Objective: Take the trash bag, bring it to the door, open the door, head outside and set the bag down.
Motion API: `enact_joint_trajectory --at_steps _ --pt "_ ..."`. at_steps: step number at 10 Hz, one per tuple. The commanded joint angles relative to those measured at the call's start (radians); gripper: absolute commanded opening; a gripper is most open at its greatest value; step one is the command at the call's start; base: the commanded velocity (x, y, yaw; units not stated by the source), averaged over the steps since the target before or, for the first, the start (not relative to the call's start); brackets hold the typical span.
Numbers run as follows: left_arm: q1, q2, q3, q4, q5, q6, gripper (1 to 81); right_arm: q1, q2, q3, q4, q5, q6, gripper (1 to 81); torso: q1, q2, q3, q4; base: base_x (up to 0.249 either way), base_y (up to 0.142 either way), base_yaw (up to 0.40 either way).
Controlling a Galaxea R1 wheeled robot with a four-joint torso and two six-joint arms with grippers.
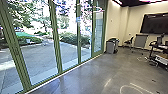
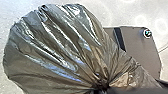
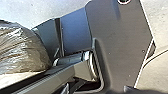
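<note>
Along the left edge of the floor (image 1: 100,77), tall green frames (image 1: 56,40) with glass, and bushes (image 1: 72,38) outside. Near the far end of the glass, a grey bin (image 1: 110,47), then a chair (image 1: 128,42), then a big black screen (image 1: 153,24) up high. Close to the robot, the trash bag (image 2: 52,47), pinched tight in the left gripper (image 2: 101,87). Can't tell if open or shut for the right gripper.

Screen (image 1: 155,24) cropped, trash bag (image 2: 53,47) (also) cropped
</note>
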Motion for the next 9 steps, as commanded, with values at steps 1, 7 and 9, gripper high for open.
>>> enact_joint_trajectory --at_steps 1,7,9 --pt "-0.058 0.001 -0.003 -0.001 0.056 0.008 1.0 0.046 0.004 0.003 -0.006 -0.056 -0.001 81.1 0.0 0.0 0.0 0.0 0.07 0.0 0.0" --pt "-0.058 -0.001 -0.003 -0.001 0.055 0.008 1.0 0.047 0.004 0.003 -0.006 -0.056 -0.001 81.1 -0.002 -0.001 0.0 0.0 0.109 0.0 0.0" --pt "-0.058 0.001 -0.003 -0.001 0.056 0.008 1.0 0.05 0.004 0.003 -0.006 -0.058 -0.001 81.1 -0.002 -0.001 0.0 0.0 0.124 0.0 0.0"
